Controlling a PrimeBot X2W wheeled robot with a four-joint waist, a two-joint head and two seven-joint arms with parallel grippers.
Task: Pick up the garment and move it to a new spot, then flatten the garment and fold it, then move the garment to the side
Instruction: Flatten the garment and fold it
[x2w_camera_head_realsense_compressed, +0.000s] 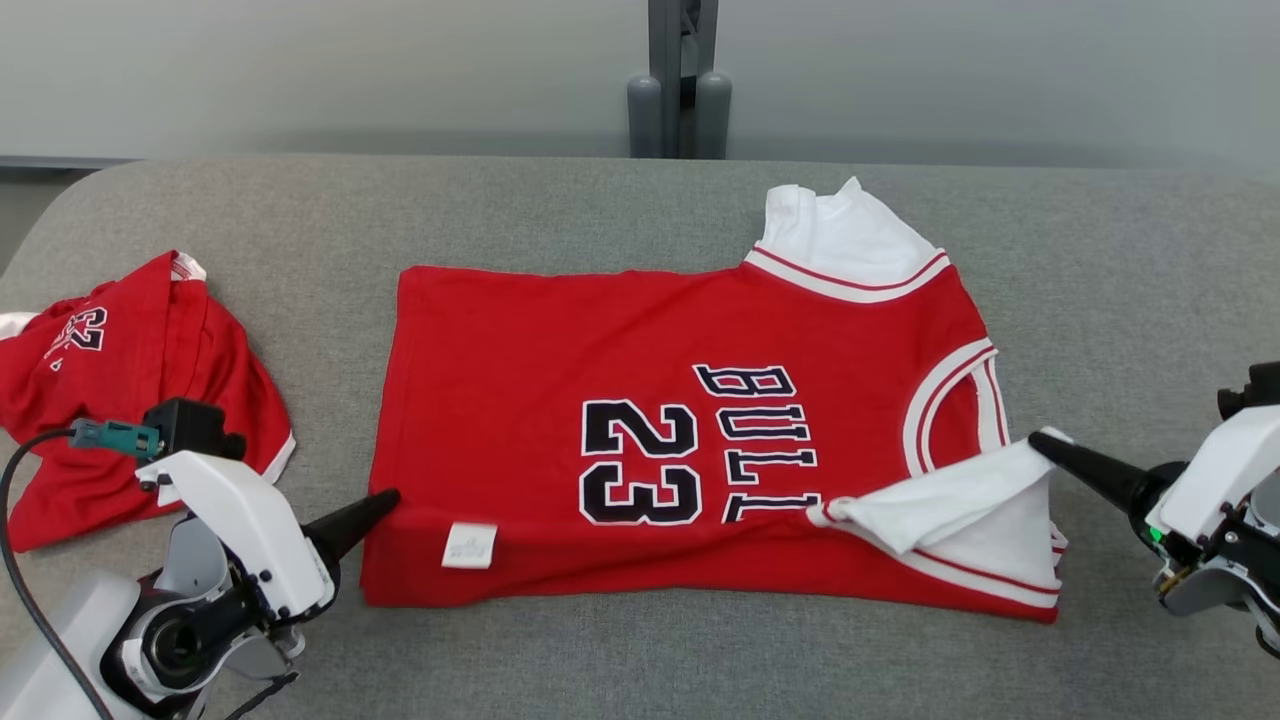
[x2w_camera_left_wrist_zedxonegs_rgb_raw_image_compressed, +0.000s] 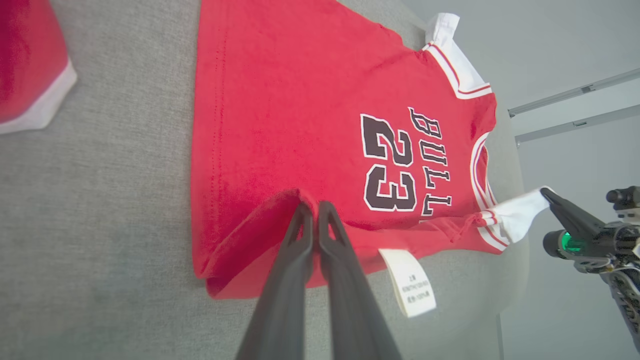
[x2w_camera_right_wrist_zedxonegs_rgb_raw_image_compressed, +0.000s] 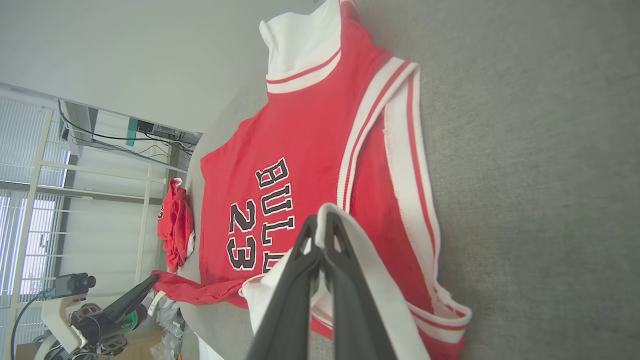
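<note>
The garment is a red jersey with white trim and "BULLS 23" in black, spread on the grey table, collar end to the right. My left gripper is shut on the garment's near-left hem corner; the left wrist view shows its fingers pinching a raised red fold of the garment. My right gripper is shut on the white near sleeve, lifting it off the table. The right wrist view shows that gripper clamped on white cloth of the garment.
A second red jersey lies crumpled at the table's left end, just behind my left arm. A white care label hangs from the near hem. Bare grey table lies to the right and behind. A dark post stands at the back.
</note>
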